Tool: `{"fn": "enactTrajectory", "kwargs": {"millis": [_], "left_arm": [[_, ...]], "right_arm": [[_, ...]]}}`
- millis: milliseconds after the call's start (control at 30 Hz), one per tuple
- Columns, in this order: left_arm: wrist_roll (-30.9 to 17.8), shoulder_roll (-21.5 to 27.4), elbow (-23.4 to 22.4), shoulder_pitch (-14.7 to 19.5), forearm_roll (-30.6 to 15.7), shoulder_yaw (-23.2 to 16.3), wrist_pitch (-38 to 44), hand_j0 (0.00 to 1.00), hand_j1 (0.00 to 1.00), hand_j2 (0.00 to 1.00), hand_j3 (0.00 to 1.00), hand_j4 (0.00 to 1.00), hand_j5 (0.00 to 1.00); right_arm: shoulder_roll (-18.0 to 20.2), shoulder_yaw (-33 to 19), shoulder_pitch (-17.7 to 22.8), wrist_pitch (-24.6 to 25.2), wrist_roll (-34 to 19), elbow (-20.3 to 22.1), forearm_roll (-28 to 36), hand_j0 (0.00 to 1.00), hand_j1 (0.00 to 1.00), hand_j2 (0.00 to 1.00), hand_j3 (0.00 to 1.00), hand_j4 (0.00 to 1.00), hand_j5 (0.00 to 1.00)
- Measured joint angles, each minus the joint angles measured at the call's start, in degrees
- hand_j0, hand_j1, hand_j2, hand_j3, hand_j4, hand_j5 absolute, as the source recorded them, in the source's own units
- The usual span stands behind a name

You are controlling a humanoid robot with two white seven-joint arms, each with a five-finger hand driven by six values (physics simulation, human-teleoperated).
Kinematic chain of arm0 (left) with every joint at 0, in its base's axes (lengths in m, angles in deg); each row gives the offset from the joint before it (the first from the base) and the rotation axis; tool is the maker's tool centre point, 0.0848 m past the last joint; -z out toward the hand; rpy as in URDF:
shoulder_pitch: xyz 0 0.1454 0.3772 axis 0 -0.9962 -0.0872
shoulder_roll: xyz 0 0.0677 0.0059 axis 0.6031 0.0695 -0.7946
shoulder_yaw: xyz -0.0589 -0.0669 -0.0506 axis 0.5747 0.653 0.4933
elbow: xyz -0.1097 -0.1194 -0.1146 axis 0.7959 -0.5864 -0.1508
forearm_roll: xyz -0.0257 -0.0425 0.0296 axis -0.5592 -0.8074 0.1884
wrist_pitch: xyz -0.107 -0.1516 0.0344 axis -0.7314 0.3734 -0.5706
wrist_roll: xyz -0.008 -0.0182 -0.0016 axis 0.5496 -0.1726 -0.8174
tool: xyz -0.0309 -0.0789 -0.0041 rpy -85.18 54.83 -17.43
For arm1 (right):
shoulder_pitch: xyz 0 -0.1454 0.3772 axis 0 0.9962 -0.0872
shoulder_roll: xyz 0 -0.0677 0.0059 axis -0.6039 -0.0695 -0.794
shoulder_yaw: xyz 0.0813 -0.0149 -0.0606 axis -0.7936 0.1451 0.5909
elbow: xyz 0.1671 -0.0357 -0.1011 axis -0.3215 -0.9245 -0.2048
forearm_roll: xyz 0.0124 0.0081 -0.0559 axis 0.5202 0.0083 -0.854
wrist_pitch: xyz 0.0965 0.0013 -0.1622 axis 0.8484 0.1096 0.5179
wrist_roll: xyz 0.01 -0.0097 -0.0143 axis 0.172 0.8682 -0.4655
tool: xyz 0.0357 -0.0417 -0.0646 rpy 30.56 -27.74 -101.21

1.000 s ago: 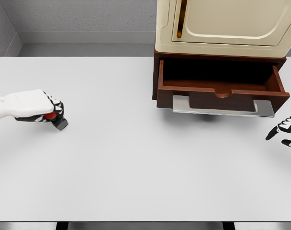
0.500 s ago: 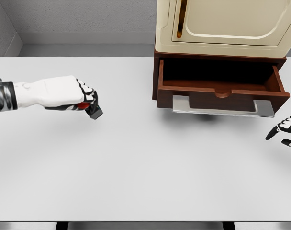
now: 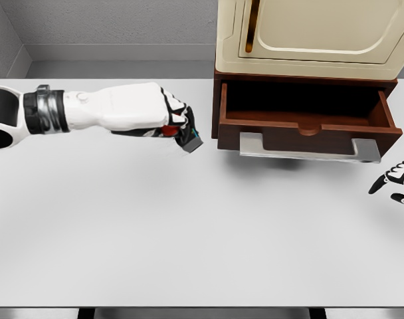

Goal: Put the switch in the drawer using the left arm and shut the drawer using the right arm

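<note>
Table (image 3: 189, 239): a wide white surface that fills most of the head view; a grey wall stands behind its far edge.
Cabinet (image 3: 315, 33): a cream upper body with a rounded door panel, standing at the far right of the table on a dark brown wooden base.
Drawer (image 3: 307, 119): pulled out from the brown base toward the camera, and open. Its inside is dark and I cannot tell what lies in it. The front board has a small round notch in the middle of its top edge.
Drawer handle (image 3: 308, 149): a flat grey metal bar under the front board, wide, with both ends turned up.
Left arm (image 3: 89, 114): white with a black and grey wrist ring, it comes in from the left edge and reaches across the far part of the table.
Left hand (image 3: 175, 123): clenched around the switch, raised above the table, just beside the left front corner of the drawer but not over it.
Right hand (image 3: 398, 183): at the right edge, near the table and below the drawer's right end, fingers loosely spread, grasping nothing.
Switch (image 3: 187, 139): a small dark grey block with a red part, sticking out under the left fingers, tilted, held off the table and outside the drawer.
</note>
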Motion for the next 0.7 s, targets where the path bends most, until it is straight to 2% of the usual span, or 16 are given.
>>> {"fn": "enactTrajectory", "kwargs": {"millis": [67,133,367,467,533,633,700], "left_arm": [[-0.03,-2.02,0.0,0.34,-0.58,0.03,0.06,0.25,0.25,0.25,0.25,0.25,0.25],[-0.06,-3.52,0.02,2.27,-1.33,0.03,0.07,0.26,0.26,0.26,0.26,0.26,0.26],[-0.05,-4.71,-0.17,4.48,-4.31,-0.01,0.09,0.26,0.26,0.26,0.26,0.26,0.26],[-0.45,-6.19,-1.88,4.83,-4.8,-0.02,0.11,0.26,0.26,0.26,0.26,0.26,0.26],[-1.62,-9.0,-4.61,5.88,-4.89,-0.08,0.06,0.26,0.26,0.26,0.26,0.26,0.26],[-2.79,-14.72,-11.22,10.45,-5.22,-0.93,0.04,0.26,0.26,0.26,0.26,0.26,0.26],[-3.05,-18.77,-14.82,12.12,-4.52,-1.92,-0.04,0.26,0.26,0.26,0.26,0.26,0.26]], "right_arm": [[0.0,0.0,0.0,0.0,0.0,0.0,0.01,0.56,0.56,0.56,0.56,0.56,0.56],[0.0,0.0,0.0,0.0,0.0,0.0,0.01,0.56,0.56,0.56,0.56,0.56,0.56],[-0.02,0.0,0.0,0.0,0.0,0.0,0.01,0.56,0.56,0.56,0.56,0.56,0.56],[-0.01,0.0,0.0,0.0,0.0,0.0,0.0,0.56,0.56,0.56,0.56,0.56,0.56],[-0.02,0.0,0.0,0.0,0.0,0.0,0.0,0.56,0.56,0.56,0.56,0.56,0.56],[0.0,0.0,-0.09,0.0,0.0,0.0,0.01,0.57,0.57,0.57,0.57,0.57,0.57],[0.0,0.0,-0.09,0.0,0.0,0.0,0.02,0.57,0.57,0.57,0.57,0.57,0.57]]}}
